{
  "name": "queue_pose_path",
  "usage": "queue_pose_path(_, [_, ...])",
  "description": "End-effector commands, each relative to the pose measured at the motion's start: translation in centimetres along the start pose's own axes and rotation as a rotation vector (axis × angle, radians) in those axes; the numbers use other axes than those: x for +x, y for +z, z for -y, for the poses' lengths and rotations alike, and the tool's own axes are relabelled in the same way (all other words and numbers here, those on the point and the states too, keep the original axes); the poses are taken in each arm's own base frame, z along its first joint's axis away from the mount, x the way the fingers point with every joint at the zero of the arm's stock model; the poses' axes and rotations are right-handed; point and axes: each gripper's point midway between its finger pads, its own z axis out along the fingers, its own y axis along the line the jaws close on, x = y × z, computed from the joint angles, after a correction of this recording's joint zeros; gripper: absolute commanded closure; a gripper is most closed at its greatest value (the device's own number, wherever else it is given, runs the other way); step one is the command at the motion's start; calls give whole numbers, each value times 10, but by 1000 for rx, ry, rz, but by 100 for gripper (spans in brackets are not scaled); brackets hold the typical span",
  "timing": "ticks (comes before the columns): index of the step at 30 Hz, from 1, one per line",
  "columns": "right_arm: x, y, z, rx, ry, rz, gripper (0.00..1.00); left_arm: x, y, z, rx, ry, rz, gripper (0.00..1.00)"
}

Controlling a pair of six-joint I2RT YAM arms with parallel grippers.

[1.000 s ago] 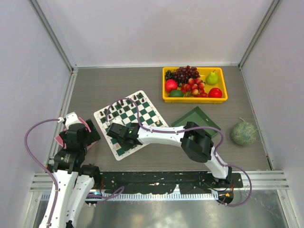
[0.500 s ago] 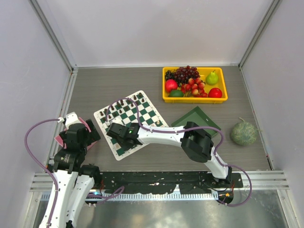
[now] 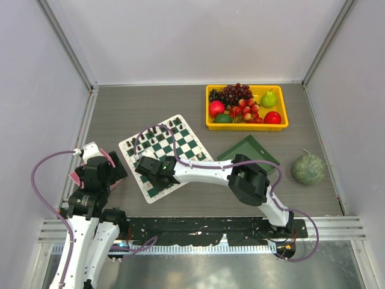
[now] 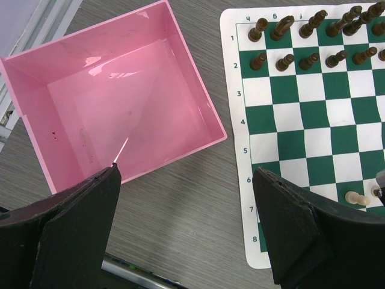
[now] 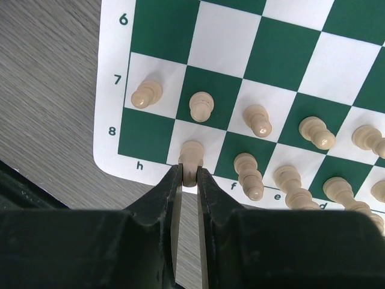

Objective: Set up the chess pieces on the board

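At the h8 corner of the board (image 5: 283,54), the right gripper (image 5: 189,174) is pinching one cream piece (image 5: 191,153), which is standing upright on row 8 beside column h. Ten cream pieces (image 5: 257,120) are showing, standing on rows 7 and 8. Edge print is reading 6, 7, 8, h. The left gripper (image 4: 186,174) is hanging spread wide by one pink box (image 4: 90,90).

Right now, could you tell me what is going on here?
The right hand is closed on a cream piece at a back-row square of the board, beside the bare corner square. Other cream pieces already line rows seven and eight; the dark pieces stand along the opposite side. The left hand hangs open by the empty pink box.
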Motion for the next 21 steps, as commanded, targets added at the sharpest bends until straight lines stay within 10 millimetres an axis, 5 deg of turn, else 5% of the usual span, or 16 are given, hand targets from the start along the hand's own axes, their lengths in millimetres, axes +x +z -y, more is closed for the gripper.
queue_pose_path(1, [-10,-1,-4,-14,7,31,79,-10,1,1,-1,-17,38,1])
queue_pose_path(9, [-11,-3,-5,-19,7,32,75,-10,1,1,-1,-18,37,1])
queue_pose_path(21, [-47,-44,-1,-14,11,148,59,-10,1,1,-1,-18,37,1])
